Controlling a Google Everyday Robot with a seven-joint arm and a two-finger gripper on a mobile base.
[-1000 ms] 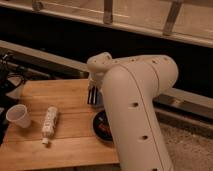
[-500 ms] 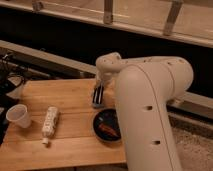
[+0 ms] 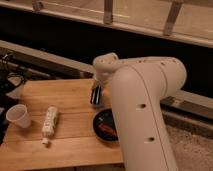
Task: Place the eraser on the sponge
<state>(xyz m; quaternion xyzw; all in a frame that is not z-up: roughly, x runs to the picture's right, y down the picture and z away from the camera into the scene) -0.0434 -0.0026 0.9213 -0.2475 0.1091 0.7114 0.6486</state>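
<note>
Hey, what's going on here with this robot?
A white robot arm reaches over a wooden table, its tool pointing down just behind a dark bowl. A cup and a lying bottle sit at the table's other end. I can't tell whether the tool holds anything.

Matt wooden table (image 3: 67, 137) beneath dark gripper (image 3: 96, 95)

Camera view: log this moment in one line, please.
tool over table, just beyond bowl | orange item in bowl | cup at left edge | bottle lying beside cup
</note>
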